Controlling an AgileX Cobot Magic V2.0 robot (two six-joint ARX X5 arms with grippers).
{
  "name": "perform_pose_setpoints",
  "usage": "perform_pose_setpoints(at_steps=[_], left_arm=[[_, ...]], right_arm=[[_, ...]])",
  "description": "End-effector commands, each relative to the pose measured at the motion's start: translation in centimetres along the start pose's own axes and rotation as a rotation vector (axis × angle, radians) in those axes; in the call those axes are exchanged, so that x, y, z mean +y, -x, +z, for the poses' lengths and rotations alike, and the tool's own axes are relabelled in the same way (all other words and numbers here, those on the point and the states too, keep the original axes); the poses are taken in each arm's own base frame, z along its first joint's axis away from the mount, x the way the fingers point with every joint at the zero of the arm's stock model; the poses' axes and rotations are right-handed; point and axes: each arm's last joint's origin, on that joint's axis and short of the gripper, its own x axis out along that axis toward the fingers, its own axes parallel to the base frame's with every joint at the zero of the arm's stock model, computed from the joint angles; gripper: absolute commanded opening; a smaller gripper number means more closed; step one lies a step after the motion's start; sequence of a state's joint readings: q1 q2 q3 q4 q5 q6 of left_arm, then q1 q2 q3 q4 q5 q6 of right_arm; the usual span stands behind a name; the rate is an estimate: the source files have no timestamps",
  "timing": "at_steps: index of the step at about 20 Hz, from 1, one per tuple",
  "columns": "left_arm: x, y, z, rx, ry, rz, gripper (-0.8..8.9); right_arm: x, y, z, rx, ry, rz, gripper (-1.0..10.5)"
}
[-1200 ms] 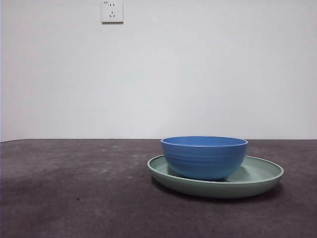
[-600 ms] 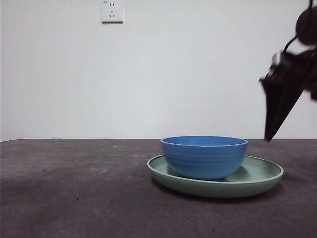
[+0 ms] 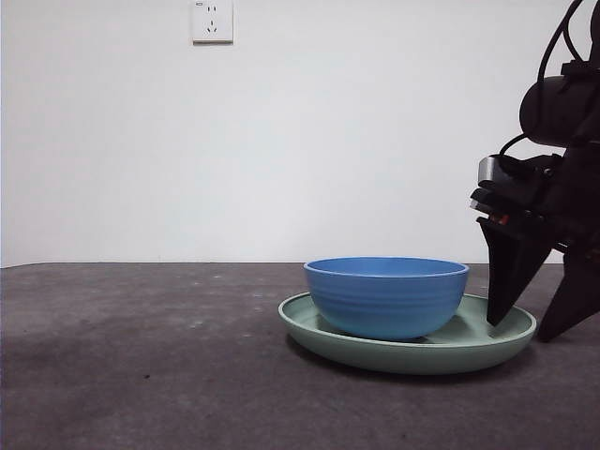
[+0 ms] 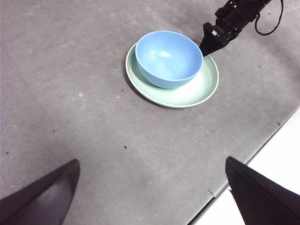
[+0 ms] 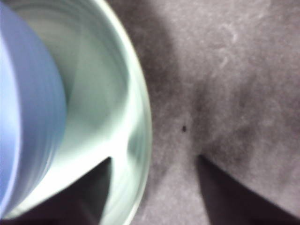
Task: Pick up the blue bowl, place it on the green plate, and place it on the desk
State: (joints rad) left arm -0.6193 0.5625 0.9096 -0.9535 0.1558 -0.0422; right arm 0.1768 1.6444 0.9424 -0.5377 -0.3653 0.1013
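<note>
The blue bowl (image 3: 386, 296) already sits in the green plate (image 3: 487, 339). The right tool (image 3: 536, 330), jaws spread and empty, straddles the plate's rim and must close there; the left tool (image 4: 150, 192) waits open and empty.

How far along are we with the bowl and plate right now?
Done: the blue bowl sits in the green plate. In hand: the right hand is open astride the plate's rim, one jaw over the inside and one outside, gripping nothing. The left hand waits, open. Left: closing on the rim and placing the plate on the desk.
</note>
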Motion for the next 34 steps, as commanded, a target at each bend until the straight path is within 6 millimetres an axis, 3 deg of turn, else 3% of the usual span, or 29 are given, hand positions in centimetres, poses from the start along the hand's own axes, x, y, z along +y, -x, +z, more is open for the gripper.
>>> perform_pose_setpoints(at_steps=[1,2,3,10,18,25,34], left_arm=[[-0.1,0.2,0.4,-0.017,-0.011,-0.008,5.00],[-0.1,0.2,0.4,-0.017,-0.011,-0.008,5.00],[-0.1,0.2,0.4,-0.018,-0.011,-0.008,5.00],[-0.1,0.2,0.4,-0.017,-0.011,-0.008,5.00],[-0.1,0.2,0.4,-0.017,-0.011,-0.009,5.00],[-0.1,0.2,0.4,-0.020,-0.011,-0.009,5.00],[-0.1,0.2,0.4,-0.020,-0.010,-0.009,5.00]], right_arm=[[0.1,-0.4,0.4,0.002,0.000,0.003,1.1],[0.1,-0.4,0.4,0.004,-0.001,0.007,0.2],[0.1,-0.4,0.4,0.008,-0.002,0.017,0.1],[0.8,0.5,1.7,-0.029,-0.065,0.119,0.1],[5.3,2.2,4.6,-0.105,-0.040,0.252,0.1],[8.5,0.8,3.7,-0.074,0.022,0.213,0.1],[9.0,-3.1,3.2,0.022,0.011,0.197,0.1]])
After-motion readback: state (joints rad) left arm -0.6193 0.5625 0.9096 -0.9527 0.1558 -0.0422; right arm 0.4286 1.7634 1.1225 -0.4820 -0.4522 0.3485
